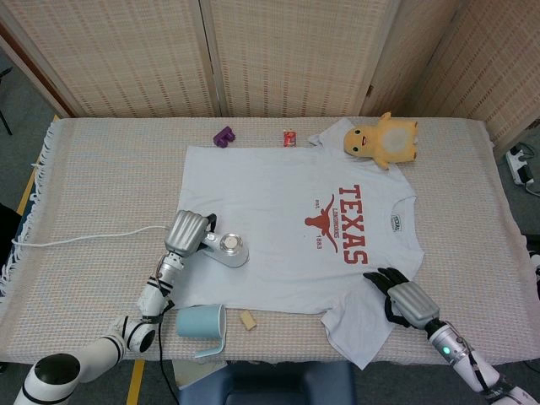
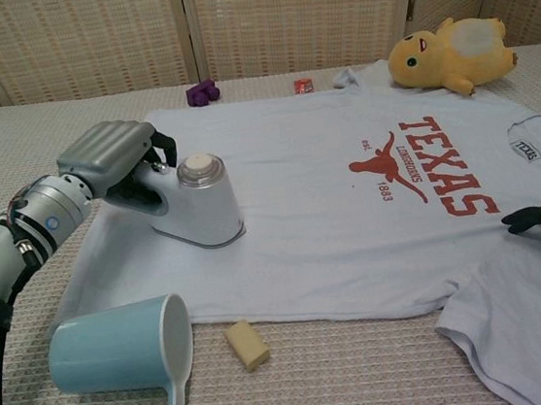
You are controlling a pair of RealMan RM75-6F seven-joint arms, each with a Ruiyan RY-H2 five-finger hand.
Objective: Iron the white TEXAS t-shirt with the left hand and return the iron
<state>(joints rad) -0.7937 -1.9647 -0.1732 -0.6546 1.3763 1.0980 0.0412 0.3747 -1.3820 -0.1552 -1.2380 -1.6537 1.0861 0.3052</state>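
The white TEXAS t-shirt [image 1: 291, 228] lies spread flat over the middle of the table [image 1: 93, 177], its collar toward the right edge and its hem toward the left edge. The left hand [image 1: 186, 231] grips the handle of the iron [image 1: 226, 249], fingers wrapped around it from the left side; the iron's sole sits flat on the shirt, near the hem and toward the front edge of the table, with the hand itself over the hem line and the arm running off toward the front left corner. In the chest view the same left hand [image 2: 109, 154] shows closed over the handle, the iron [image 2: 198, 206] standing just right of it on the cloth. A white cord [image 1: 84, 236] trails from that side toward the table's left edge. The right hand [image 1: 403, 297] rests on the shirt near the front sleeve, close to the front right corner, fingers spread and holding nothing. A light blue mug [image 1: 201, 323] lies on its side at the front edge, just beside a small yellow block [image 1: 247, 319]. A yellow plush toy [image 1: 384, 139] sits on the shirt's far sleeve, and a purple object [image 1: 224, 136] and a small red item [image 1: 290, 137] lie near the back edge.
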